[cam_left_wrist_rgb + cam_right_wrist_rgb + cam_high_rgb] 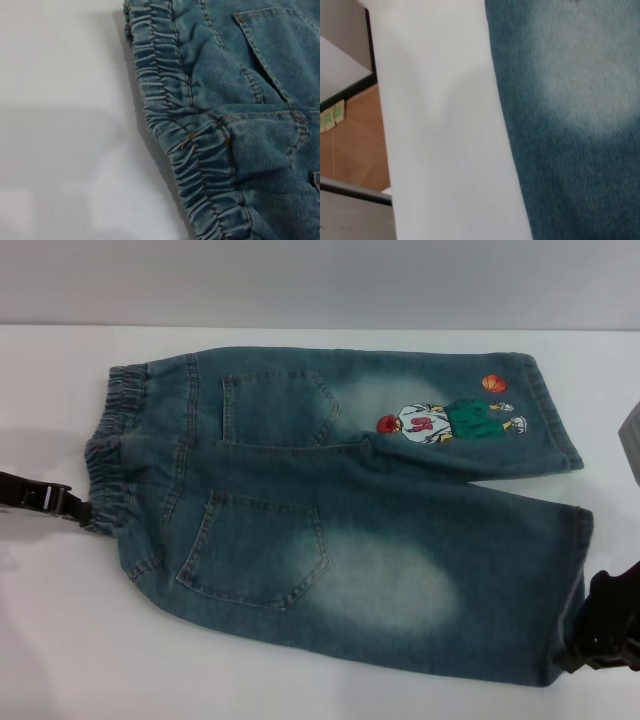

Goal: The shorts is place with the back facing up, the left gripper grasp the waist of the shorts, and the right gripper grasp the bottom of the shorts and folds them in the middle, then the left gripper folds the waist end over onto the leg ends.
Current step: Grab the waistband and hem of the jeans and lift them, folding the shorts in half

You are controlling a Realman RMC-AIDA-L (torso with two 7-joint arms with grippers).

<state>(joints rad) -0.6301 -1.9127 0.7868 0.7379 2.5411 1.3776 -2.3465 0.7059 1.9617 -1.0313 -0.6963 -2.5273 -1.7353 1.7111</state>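
Observation:
The shorts (pixel 330 510) lie flat on the white table, back up, with two patch pockets and pale bleached patches showing. The ruffled waist of the shorts (pixel 115 455) is the left end; the left wrist view shows it close up as a band (pixel 170 115). My left gripper (pixel 80 510) sits at the waist's near left edge, touching the band. The bottom of the shorts (pixel 575 570) is on the right, with the cartoon patch (pixel 450 420) on the far leg. My right gripper (pixel 580 650) is at the near leg's hem corner. The right wrist view shows denim (pixel 570 125).
The white table (pixel 60 640) extends around the shorts on the left and front. A grey object (pixel 630 445) stands at the right edge. In the right wrist view the table edge (pixel 380 125) drops off to a wooden floor (pixel 350 145).

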